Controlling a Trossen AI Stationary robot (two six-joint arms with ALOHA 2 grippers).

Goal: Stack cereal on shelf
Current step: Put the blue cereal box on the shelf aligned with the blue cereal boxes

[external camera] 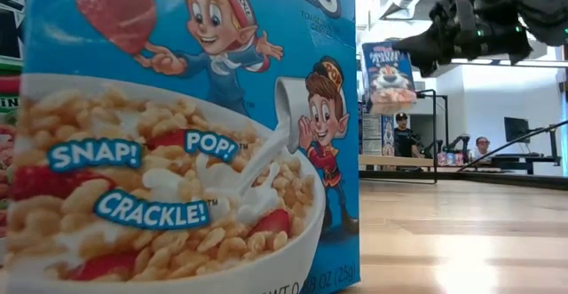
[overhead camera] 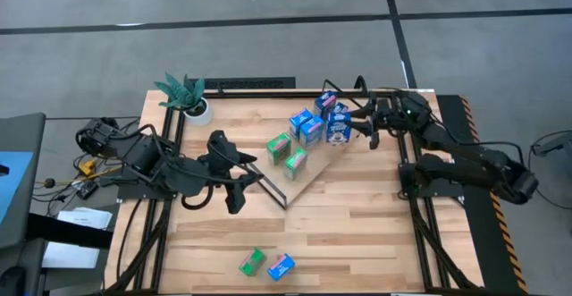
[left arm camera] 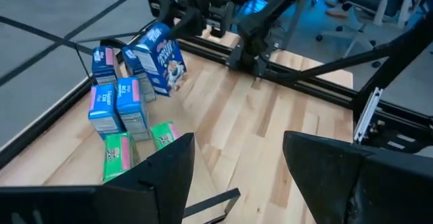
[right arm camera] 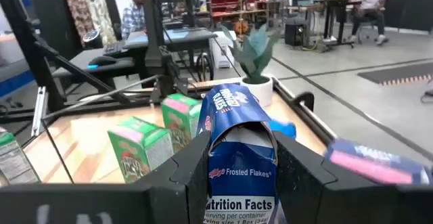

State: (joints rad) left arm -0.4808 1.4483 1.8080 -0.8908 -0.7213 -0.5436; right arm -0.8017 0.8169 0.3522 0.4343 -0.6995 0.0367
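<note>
While squeezing a blue Frosted Flakes box (right arm camera: 238, 163), right gripper (overhead camera: 362, 124) up over the shelf (overhead camera: 308, 174), maybe just above it. Left gripper (overhead camera: 234, 184) open, holding nothing, near shelf's end.

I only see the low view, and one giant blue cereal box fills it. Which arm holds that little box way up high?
Observer: The right pincer does. It is shut on a Frosted Flakes box.
Operator: Where is the other arm?
Observer: The left pincer hangs over the middle of the table, open and holding nothing.
Operator: Is my giant box all alone?
Observer: No. That blue box has a green box lying right beside it, near the table's front edge.
</note>
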